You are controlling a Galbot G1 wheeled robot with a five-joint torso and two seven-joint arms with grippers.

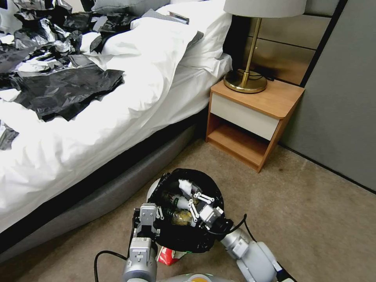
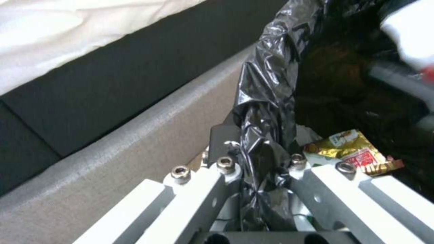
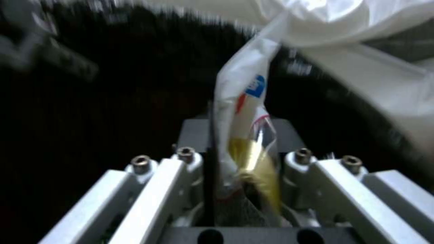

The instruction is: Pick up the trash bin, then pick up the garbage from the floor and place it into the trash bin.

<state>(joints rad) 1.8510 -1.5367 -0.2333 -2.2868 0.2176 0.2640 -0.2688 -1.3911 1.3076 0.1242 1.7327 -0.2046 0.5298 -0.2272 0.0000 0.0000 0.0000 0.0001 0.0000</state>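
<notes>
The trash bin (image 1: 152,188), white with a black liner (image 2: 267,101), hangs close in front of me beside the bed. My left gripper (image 1: 150,217) is shut on its left rim, the liner pinched between the fingers (image 2: 226,169). My right gripper (image 1: 190,200) reaches over the bin's mouth, letting go of a white plastic packet (image 3: 246,112) with blue and yellow print. Garbage lies inside the bin: a yellow wrapper (image 2: 350,150) and small bottles (image 1: 178,203). A red-white packet (image 1: 170,255) lies on the floor (image 1: 313,219) just below the bin.
The bed (image 1: 98,129) with its grey base runs along the left, black bags (image 1: 66,88) strewn on top. A wooden nightstand (image 1: 254,117) with a brass lamp (image 1: 246,78) stands ahead, a grey wall panel (image 1: 344,98) at right. Open carpet lies to the right.
</notes>
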